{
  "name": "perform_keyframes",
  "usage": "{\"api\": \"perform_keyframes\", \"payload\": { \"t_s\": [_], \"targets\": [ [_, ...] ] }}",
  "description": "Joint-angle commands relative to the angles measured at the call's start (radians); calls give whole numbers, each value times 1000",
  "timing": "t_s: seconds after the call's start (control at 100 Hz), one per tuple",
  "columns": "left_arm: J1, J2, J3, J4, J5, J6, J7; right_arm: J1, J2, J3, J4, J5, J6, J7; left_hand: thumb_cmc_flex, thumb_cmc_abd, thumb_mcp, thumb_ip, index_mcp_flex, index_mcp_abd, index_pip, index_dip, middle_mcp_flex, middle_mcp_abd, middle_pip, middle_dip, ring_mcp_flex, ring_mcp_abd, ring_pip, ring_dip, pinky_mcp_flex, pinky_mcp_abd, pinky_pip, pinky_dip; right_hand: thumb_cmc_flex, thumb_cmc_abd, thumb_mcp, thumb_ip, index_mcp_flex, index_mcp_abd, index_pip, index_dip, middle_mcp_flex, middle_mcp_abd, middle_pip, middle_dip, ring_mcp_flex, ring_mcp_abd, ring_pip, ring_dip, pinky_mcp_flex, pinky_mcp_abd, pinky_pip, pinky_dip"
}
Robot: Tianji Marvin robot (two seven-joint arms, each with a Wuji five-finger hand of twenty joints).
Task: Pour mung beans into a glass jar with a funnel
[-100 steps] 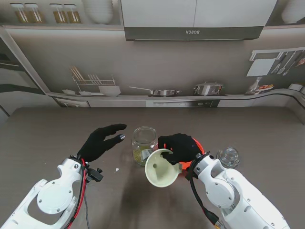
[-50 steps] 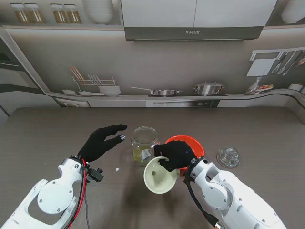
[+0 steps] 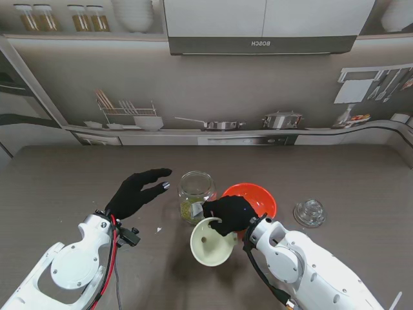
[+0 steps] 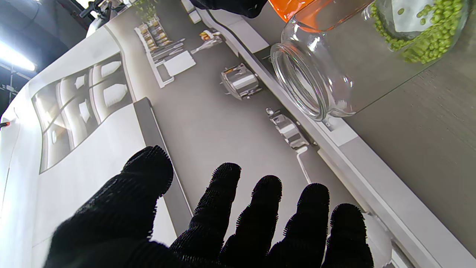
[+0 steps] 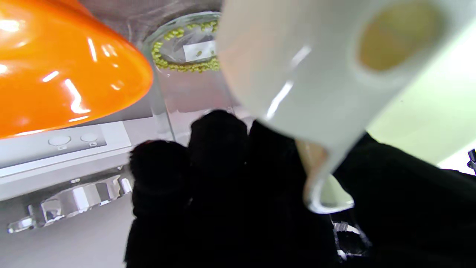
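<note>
The right hand (image 3: 227, 213) is closed around the cream funnel (image 3: 211, 241), gripping it by the rim of its wide mouth; the funnel lies tipped, that mouth facing up toward the stand camera and nearer to me, its spout hidden beneath the cone and, by the right wrist view, pointing down toward the tabletop. The glass jar (image 3: 195, 196) stands upright near the middle of the tabletop (image 3: 58, 181), just beside the right hand on its left and slightly farther from me, mouth open, with a thin layer of mung beans (image 4: 427, 33) on its bottom. The orange bowl (image 3: 255, 196) sits just beside the jar to the right, partly behind the right hand; whether it holds beans I cannot tell from here. The left hand (image 3: 137, 192) hovers spread and empty, palm toward the jar, near its left side but not touching. The coming move seems to turn on setting the funnel down on the tabletop in front of the jar and letting it go. A clear glass lid (image 3: 309, 212) lies well off to the right; the left and far edges leave open room.
</note>
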Motion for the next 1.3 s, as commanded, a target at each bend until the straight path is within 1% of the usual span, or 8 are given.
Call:
{"api": "perform_keyframes", "payload": {
  "t_s": [0.0, 0.18, 0.43, 0.54, 0.98, 1.09, 1.17, 1.29],
  "targets": [
    [4, -3, -1, -4, -3, 4, -18, 2, -7, -11, 10, 4, 3, 15, 15, 49, -8, 27, 13, 1, 0, 4, 11, 3, -2, 2, 12, 3, 15, 11, 5, 0, -18, 6, 42, 45, 23, 11, -20, -66, 49, 10, -6, -28, -5, -15, 27, 22, -11, -14, -11, 9, -6, -13],
    [4, -2, -2, -4, -3, 5, -21, 9, -10, -28, 26, 12, 9, 14, 15, 49, -9, 27, 16, -1, 1, 5, 11, 3, -2, 2, 12, 3, 15, 11, 4, 1, -18, 6, 44, 45, 14, 15, -24, -67, 44, 4, -16, -21, -15, -28, 26, 27, -37, -21, -24, 15, -11, -17],
    [5, -2, -4, -4, -1, 1, -20, 8, -10, -42, 43, 10, 21, 6, 14, 49, -8, 27, 18, -1, 2, 5, 12, 4, -2, 2, 13, 3, 15, 11, 5, 1, -18, 6, 32, 34, 14, 19, -27, -67, 16, -26, -74, -6, -28, -36, 2, 23, -112, -38, -79, 33, -43, -32],
    [5, -2, -4, -4, -1, 1, -20, 7, -10, -46, 52, 15, 24, 10, 14, 49, -8, 27, 17, -1, 2, 5, 12, 2, -2, 2, 13, 4, 15, 11, 5, 1, -18, 6, 20, 31, 14, 19, -41, -63, -10, -52, -112, 3, -30, -35, -31, 25, -132, -40, -105, 38, -51, -36],
    [4, -1, -2, -3, -1, 1, -23, 27, -3, -66, 63, 5, 62, 42, 14, 49, -8, 27, 14, -1, 0, 5, 11, 3, -2, 2, 11, 2, 15, 11, 4, 1, -18, 6, -40, 20, 13, 30, -94, -49, -72, -104, -232, 23, -33, -43, -132, 32, -157, -50, -177, 34, -62, -43],
    [4, -1, -2, -3, -1, 0, -23, 28, 0, -66, 57, -2, 72, 52, 14, 49, -9, 27, 20, 0, 3, 5, 11, 2, -2, 2, 13, 2, 16, 11, 5, 1, -18, 6, -60, 16, 11, 37, -110, -50, -84, -110, -275, 30, -31, -46, -166, 38, -157, -54, -201, 35, -66, -44],
    [5, -1, -3, -3, -1, 0, -24, 25, 3, -63, 50, -10, 78, 61, 14, 49, -9, 27, 19, 0, 2, 5, 12, 4, -2, 2, 12, 3, 15, 11, 5, 1, -18, 6, -72, 17, 11, 43, -132, -56, -101, -113, -336, 40, -30, -46, -207, 48, -157, -58, -223, 35, -70, -44],
    [6, -1, -3, -4, -1, 0, -24, 23, 9, -60, 41, -28, 83, 69, 14, 49, -9, 27, 20, 0, 3, 5, 14, 4, -1, 2, 14, 3, 16, 12, 5, 1, -18, 6, -100, 21, 20, 63, -150, -54, -146, -99, -408, 46, -15, -60, -251, 51, -156, -70, -247, 34, -76, -43]
  ]
}}
